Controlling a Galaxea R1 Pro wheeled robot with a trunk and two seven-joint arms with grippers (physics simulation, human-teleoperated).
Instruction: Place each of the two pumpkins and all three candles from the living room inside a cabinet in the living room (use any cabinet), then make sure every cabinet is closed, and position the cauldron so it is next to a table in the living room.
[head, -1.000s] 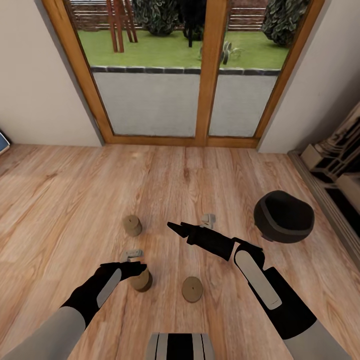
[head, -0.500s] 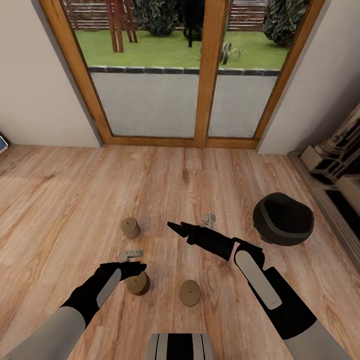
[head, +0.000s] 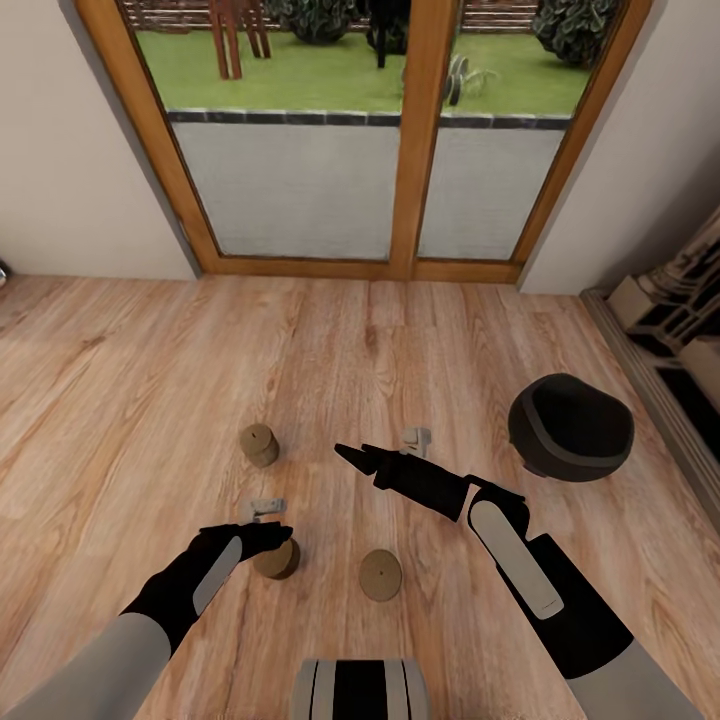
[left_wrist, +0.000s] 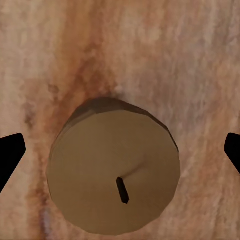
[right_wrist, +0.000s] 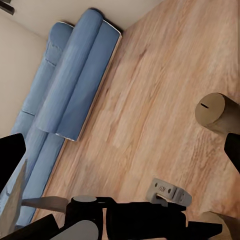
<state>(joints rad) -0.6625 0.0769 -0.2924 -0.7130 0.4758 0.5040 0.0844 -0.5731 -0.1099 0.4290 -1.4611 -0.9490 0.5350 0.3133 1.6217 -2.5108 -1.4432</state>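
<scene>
Candle: short beige-tan wax cylinder (left_wrist: 114, 172), upright on the wood floor (head: 150, 400), lower centre-left of the head view.
Left gripper (left_wrist: 120, 150): fingers spread wide, straddling it, not touching.
Handling: probably light, rigid, slightly slick; grip the round sides mid-height.
Right gripper (head: 350, 455): idle; open.

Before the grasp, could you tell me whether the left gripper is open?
Open: the left gripper has its fingers spread either side of the upright candle.

Three candles (head: 259, 444) stand on the floor (head: 150, 400), cauldron (head: 570, 427) to their right.
</scene>
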